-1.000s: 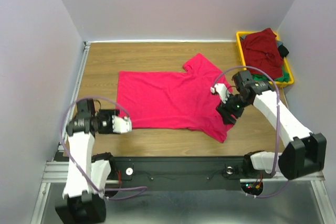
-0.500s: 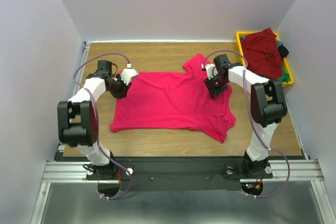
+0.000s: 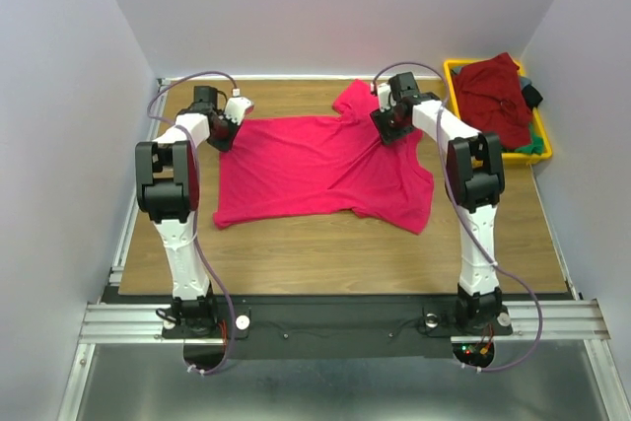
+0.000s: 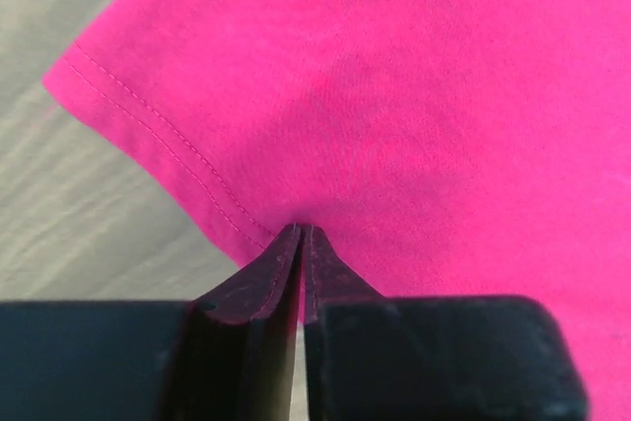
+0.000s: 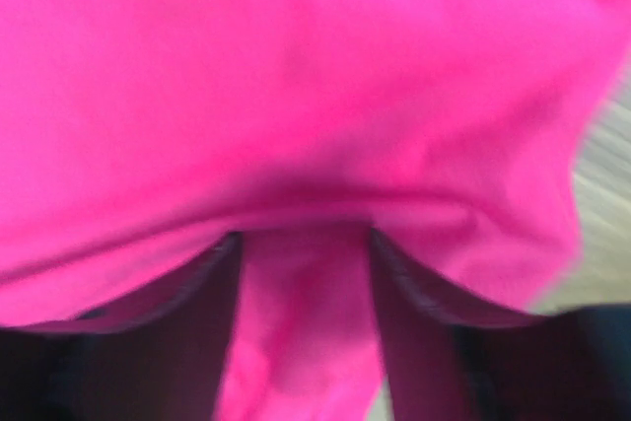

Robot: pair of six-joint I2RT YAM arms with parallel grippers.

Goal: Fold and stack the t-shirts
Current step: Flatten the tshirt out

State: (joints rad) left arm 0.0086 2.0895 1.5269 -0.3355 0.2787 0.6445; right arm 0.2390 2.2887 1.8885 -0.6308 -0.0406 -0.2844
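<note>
Gripping the far edge at one spot: L tool (image 3: 234, 108) is at the far-left hem corner of the shirt (image 3: 325, 165), and R tool (image 3: 386, 117) is open at the far shoulder, just beside the collar. Shirt lies flat and unfolded on the surface (image 3: 296, 253), hem end to the left, neck end to the right, near sleeve poking out toward near-right.

L tool: fingers pressed together, nipping a thin bit of cloth just inside the stitched hem. Wrist view shows the tips meeting on the fabric. Small bite at the edge, prob so the corner can be carried w/o bunching the panel.

R tool: fingers stand apart, the gap betw them is empty and the cloth lies beneath and beyond the bare tips. View is blurry. It reads as an empty spread over a bunched fold, not a pinch.

One hold and an open tool at the same far edge look like set-up to pull it taut or bring it over for a lengthwise fold. Fold not yet made.

Other shirts wait in the bin (image 3: 450, 71) at far right, maroon shirt (image 3: 498, 96) on top, well apart from the work area.

Risk: R has no bite on the cloth, so the shoulder could end up skewed vs the L corner.
</note>
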